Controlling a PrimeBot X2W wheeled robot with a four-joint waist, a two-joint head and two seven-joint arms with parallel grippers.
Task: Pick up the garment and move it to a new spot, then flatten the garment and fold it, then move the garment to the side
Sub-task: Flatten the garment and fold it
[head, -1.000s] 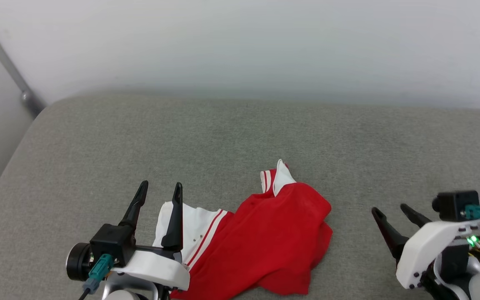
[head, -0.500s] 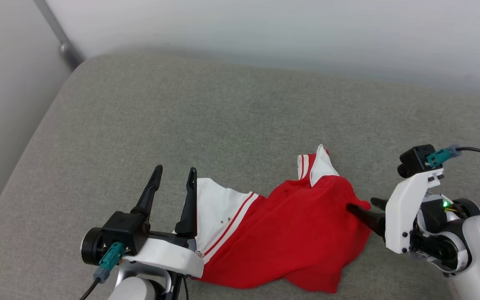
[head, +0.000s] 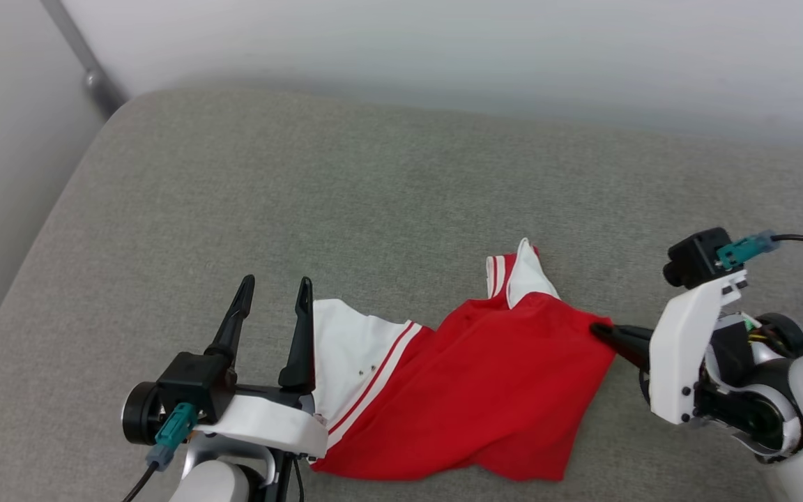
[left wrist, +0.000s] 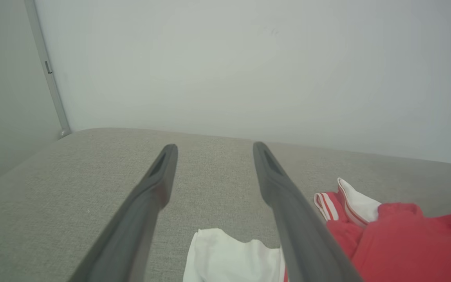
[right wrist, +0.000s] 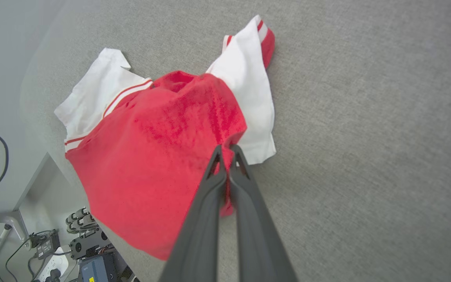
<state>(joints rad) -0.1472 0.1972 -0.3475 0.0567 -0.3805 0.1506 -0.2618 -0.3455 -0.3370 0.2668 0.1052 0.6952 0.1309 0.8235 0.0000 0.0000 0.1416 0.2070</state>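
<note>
The garment [head: 485,390] is a crumpled red T-shirt with white sleeves and red-and-white striped trim, lying on the grey cushion [head: 373,195] near its front edge. My right gripper [head: 598,330] is shut on the red fabric at the garment's right edge; in the right wrist view its two fingers [right wrist: 227,156] pinch a fold of the garment [right wrist: 155,156] between them. My left gripper [head: 272,289] stands open just left of the white sleeve [head: 342,341], holding nothing. In the left wrist view its fingers [left wrist: 147,196] spread wide over the cushion, with the garment [left wrist: 401,243] at the lower right.
A pale wall [head: 443,49] rises behind the cushion, with a grey metal post [head: 84,59] at the back left corner. Below the cushion's front edge the right wrist view shows cables and electronics [right wrist: 84,250] on the floor.
My right gripper swung in from the right, reached the garment's right edge and shut on the red fabric. The head camera shifted. The left gripper stayed open.
</note>
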